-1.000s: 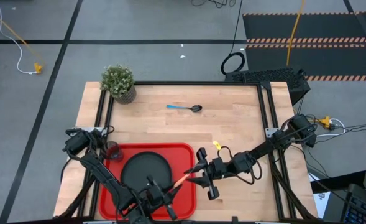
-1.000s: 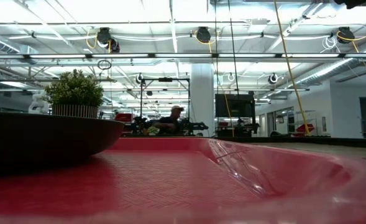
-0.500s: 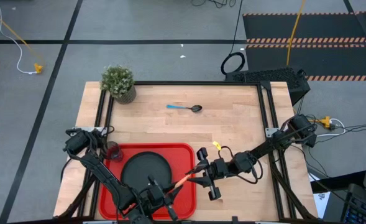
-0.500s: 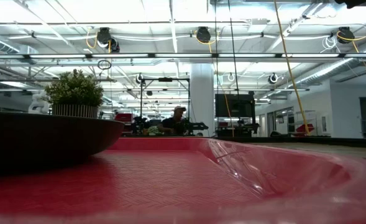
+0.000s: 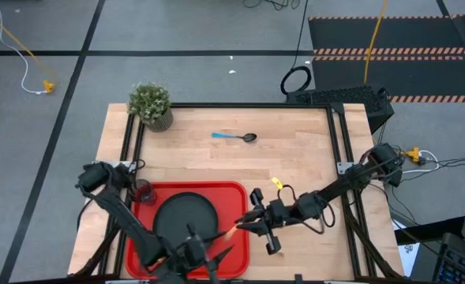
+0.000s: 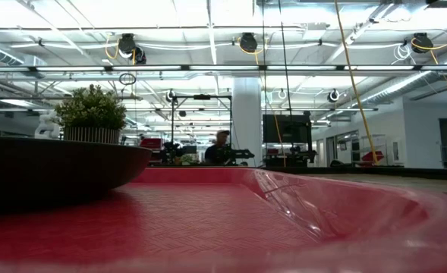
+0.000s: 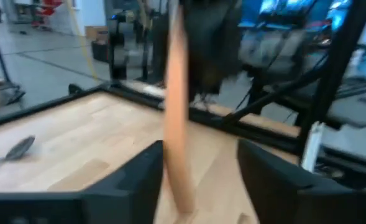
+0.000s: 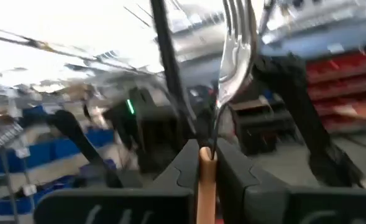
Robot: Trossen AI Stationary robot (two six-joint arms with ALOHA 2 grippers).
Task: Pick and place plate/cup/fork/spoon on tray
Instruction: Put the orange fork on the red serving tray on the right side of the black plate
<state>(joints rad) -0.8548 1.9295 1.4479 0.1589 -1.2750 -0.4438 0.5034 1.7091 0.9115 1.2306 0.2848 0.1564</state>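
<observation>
The right gripper [image 5: 244, 226] is clamped on the fork [image 5: 230, 229] at the right edge of the tray [image 5: 236, 193], its fingers [image 8: 183, 168] pinching the orange handle just below the silver head, as the right wrist view shows with the tines standing up past the fingertips. From that grip the handle slants down and to the left over the tray's red floor, toward the left gripper [image 5: 208, 256], which is raised over the tray's near edge. In the left wrist view its two dark fingers [image 7: 133, 180] stand spread apart on either side of the orange handle, with a clear gap only on the right side, so it is not gripping the fork. Just beside the fork's handle, the plate [image 5: 185, 217] rests flat in the middle of the tray, and the cup [image 5: 144, 191] stands in the tray's far-left corner, close to the left arm's shoulder. The tray itself lies on the near-left part of the wooden counter [image 5: 295, 150]. Well apart from it, near the far edge of the counter, the spoon [image 5: 234, 136] lies flat with its blue handle pointing left and its dark bowl to the right. A potted plant [image 5: 151, 104] stands at the far-left corner of the counter.
</observation>
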